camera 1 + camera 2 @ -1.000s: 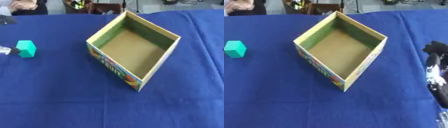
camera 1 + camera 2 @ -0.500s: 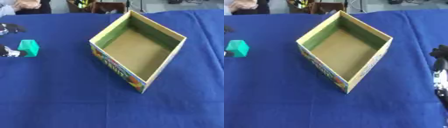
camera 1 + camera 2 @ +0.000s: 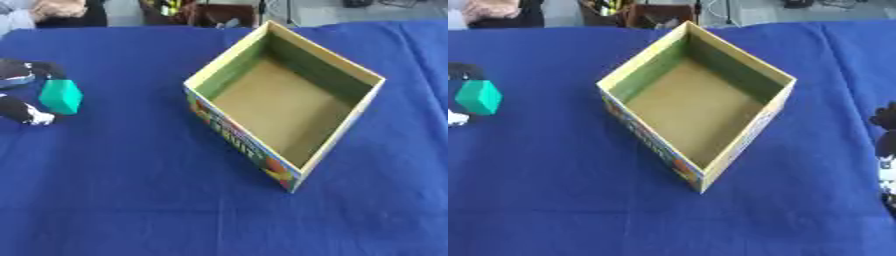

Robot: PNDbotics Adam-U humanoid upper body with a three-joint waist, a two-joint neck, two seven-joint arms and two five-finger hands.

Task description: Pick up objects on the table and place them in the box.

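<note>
Left hand (image 3: 24, 92) fingers spread open round green block (image 3: 61, 96) by table's (image 3: 131, 200) left edge; box (image 3: 289, 95) mid-table; right hand (image 3: 884, 150) fingers: can't tell.

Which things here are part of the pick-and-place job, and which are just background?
Job: green block, between the left hand's fingers; open cardboard box, empty.
Background: blue tablecloth; clutter beyond the far table edge; right hand, idle at the right edge.
</note>
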